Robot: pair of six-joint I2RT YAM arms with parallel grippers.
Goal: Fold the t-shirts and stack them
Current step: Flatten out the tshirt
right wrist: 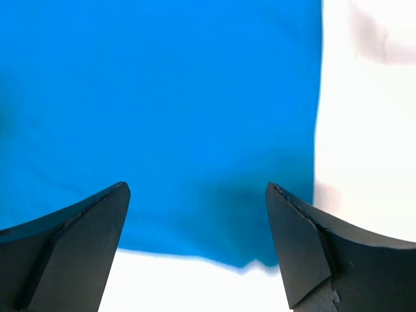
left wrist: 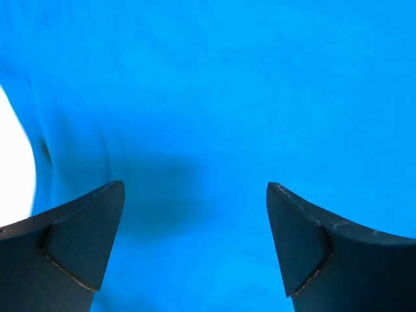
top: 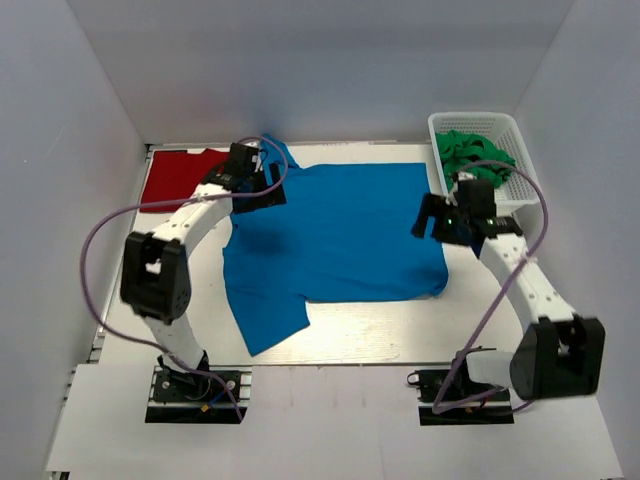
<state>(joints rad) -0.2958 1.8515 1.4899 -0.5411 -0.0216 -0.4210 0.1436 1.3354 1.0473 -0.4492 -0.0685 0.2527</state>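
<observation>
Top view: the blue t-shirt (top: 340, 230) lies spread flat in the middle of the table (top: 350, 335), one sleeve trailing toward 7 o'clock. The red t-shirt (top: 175, 175) lies at 10 o'clock, possibly folded (an arm hides part of it). The left gripper (top: 250, 182) hangs over the blue t-shirt's 10 o'clock corner and the right gripper (top: 440, 222) over its 3 o'clock edge. A basket (top: 522, 150) holding green cloth (top: 475, 150) sits at 2 o'clock.

Left wrist: jaws wide apart, empty, with blue cloth filling the view.

Right wrist: jaws likewise spread and empty above the shirt's corner, with bare table at 3 o'clock.
</observation>
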